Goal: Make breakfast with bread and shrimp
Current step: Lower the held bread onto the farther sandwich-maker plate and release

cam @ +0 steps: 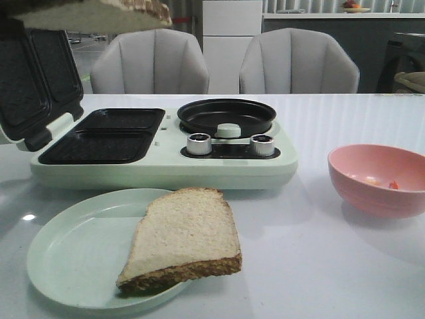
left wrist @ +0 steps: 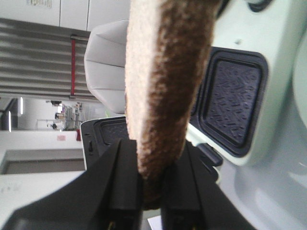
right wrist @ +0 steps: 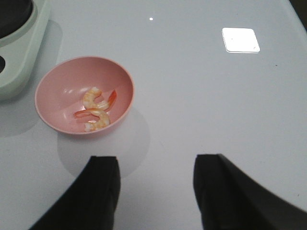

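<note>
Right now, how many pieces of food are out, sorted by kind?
Bread slices: 2 (one on the plate, one held in the left gripper)
Shrimp: 2 (both in the pink bowl)
Total: 4

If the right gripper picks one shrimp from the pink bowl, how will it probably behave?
Each shrimp is small and curled, so it is probably light but easy to miss. The surface looks glossy, so it may slip between the fingers. The two lie close together in the bowl, so the second one may get pushed aside.
</note>
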`<state>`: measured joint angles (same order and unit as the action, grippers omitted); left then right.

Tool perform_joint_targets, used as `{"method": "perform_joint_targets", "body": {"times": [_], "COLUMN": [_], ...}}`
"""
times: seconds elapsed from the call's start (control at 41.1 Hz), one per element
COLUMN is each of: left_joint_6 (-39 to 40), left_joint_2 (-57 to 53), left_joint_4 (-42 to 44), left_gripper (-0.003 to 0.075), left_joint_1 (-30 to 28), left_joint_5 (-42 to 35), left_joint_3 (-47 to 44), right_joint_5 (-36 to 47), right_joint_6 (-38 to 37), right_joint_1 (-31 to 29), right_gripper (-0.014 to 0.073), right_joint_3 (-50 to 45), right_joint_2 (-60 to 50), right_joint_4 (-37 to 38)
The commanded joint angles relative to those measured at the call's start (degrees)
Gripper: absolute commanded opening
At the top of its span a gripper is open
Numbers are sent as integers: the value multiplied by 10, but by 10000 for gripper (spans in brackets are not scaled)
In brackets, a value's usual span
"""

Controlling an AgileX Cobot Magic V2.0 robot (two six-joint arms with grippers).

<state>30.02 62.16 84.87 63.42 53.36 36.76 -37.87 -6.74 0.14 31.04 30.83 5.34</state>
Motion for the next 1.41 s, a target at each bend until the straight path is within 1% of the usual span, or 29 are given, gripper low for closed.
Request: {"method": "perform_joint_targets", "body": {"times": [0.0, 0.122, 0.195, 0.316, 0.462, 0.73, 1.07, 1.167, 1.386], "left_joint_6": [4, 4, 4, 4, 3, -24, -29, -34, -35], "left_joint_2": [12, 50, 78, 133, 208, 347, 490, 517, 537], "left_joint_4": [43, 43, 43, 43, 43, 43, 43, 43, 38], "left_gripper": [101, 101, 101, 100, 101, 101, 101, 101, 101], "left_joint_1": [-58, -139, -177, -224, -267, -321, -358, -361, -361], "left_joint_5": [-36, -96, -124, -150, -162, -176, -174, -170, -172], "left_joint_3": [51, 88, 112, 153, 211, 324, 448, 466, 468], "right_joint_5": [43, 43, 43, 43, 43, 43, 43, 43, 43], "right_joint_6": [3, 3, 3, 3, 3, 3, 3, 3, 3], "right_joint_1": [-1, -1, -1, -1, -1, -1, -1, -1, -1], "right_gripper": [472, 472, 472, 472, 472, 472, 472, 472, 472], "right_joint_3": [14, 14, 14, 14, 14, 14, 14, 14, 14], "right_joint_2": [5, 5, 5, 5, 5, 5, 5, 5, 5], "right_joint_4": [8, 8, 8, 8, 8, 8, 8, 8, 8]}}
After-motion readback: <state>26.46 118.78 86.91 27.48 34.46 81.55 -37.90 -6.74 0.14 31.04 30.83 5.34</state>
